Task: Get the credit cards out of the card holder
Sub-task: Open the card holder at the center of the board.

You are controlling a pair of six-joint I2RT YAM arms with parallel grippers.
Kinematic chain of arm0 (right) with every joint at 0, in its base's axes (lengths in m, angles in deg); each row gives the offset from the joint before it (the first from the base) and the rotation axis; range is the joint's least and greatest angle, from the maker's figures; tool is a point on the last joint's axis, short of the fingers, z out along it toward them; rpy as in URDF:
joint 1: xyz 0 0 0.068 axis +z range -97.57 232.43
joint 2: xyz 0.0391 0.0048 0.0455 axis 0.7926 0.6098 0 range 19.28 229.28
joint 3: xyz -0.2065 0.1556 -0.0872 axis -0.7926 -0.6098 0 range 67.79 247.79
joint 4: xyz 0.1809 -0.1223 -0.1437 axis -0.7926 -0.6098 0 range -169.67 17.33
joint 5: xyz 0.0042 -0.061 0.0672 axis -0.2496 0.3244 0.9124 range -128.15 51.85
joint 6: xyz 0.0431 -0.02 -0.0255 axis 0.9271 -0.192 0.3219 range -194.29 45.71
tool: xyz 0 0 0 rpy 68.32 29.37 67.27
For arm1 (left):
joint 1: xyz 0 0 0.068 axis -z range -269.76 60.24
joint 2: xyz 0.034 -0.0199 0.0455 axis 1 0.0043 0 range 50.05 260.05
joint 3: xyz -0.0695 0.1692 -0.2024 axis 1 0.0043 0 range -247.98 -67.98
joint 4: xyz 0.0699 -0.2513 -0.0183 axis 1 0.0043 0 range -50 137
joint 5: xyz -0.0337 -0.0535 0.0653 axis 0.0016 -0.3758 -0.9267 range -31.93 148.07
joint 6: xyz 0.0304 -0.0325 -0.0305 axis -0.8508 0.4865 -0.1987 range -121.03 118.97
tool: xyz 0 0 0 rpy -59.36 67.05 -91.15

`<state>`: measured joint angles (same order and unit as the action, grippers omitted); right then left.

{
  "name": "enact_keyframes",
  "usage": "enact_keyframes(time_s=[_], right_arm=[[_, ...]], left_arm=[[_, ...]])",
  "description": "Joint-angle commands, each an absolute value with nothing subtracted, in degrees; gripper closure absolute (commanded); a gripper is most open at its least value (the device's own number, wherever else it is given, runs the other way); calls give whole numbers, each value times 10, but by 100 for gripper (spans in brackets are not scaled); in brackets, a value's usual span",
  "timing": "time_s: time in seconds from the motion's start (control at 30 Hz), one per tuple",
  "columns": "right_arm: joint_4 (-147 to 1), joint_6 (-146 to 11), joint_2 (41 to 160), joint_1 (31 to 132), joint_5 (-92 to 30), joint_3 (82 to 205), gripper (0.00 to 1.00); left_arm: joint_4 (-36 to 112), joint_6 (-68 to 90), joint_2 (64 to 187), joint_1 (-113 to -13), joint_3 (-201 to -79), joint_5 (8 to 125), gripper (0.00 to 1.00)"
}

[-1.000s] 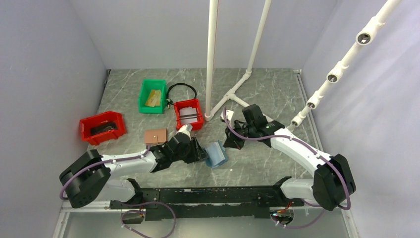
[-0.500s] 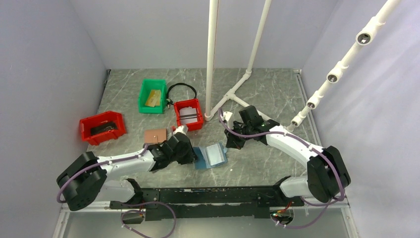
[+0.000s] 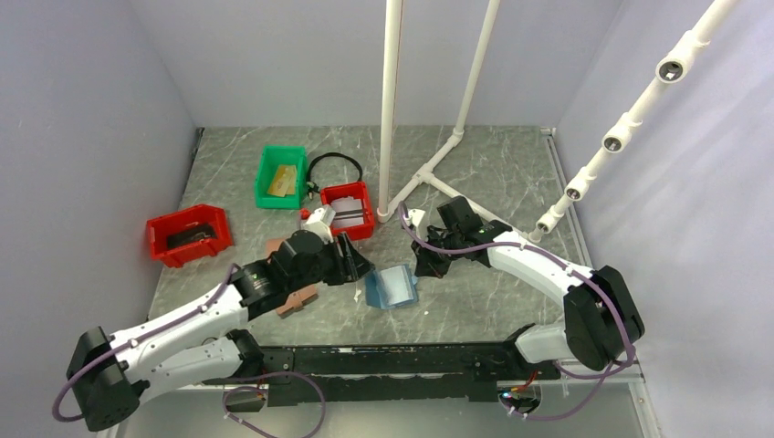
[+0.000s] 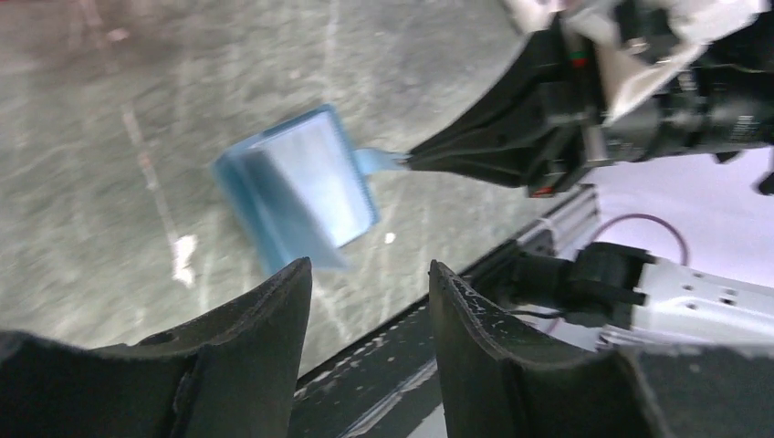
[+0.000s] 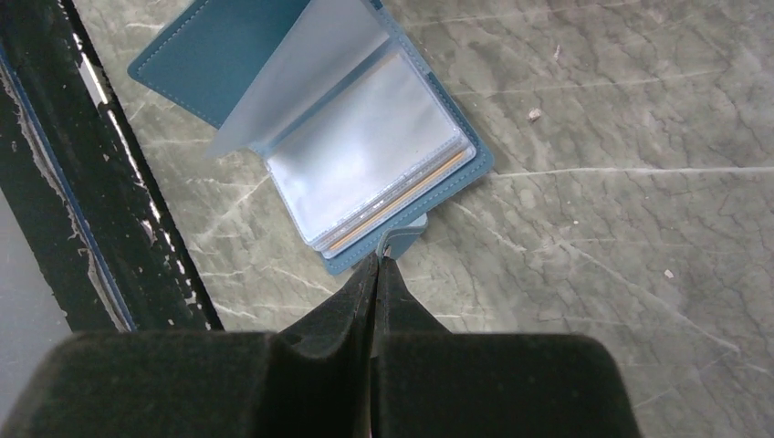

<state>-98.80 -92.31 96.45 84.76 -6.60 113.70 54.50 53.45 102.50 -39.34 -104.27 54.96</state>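
Right wrist: card holder [image 5: 365, 164] at fingers [image 5: 342, 315]

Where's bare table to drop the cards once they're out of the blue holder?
Best: the bare table right of the card holder, between the right arm and the near rail. Also bare: the far right corner behind the white pipe foot. Crowded: left of the holder, where left gripper, brown wallet, red bin and green bin cluster.
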Motion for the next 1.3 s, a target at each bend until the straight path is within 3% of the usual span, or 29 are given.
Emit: enact_keyframes(time_s=[0.0,0.37,0.7,1.0,1.27], right_arm=[[-985,-928,956,849,-49,1158,100],[-982,-923,955,849,-59,1158,100],[-978,-919,957,848,-83,1158,100],[-980,-920,961,849,-80,1157,100],[-968,-908,969,849,-131,1156,100]], left_arm=[[397,549,1078,-395,-1033,629,46],[327,606,1276,-394,-1077,667,57],[498,587,1348,-394,-1100,632,61],[443,566,1397,-394,-1099,672,52],[458,562,1305,-395,-1060,613,35]])
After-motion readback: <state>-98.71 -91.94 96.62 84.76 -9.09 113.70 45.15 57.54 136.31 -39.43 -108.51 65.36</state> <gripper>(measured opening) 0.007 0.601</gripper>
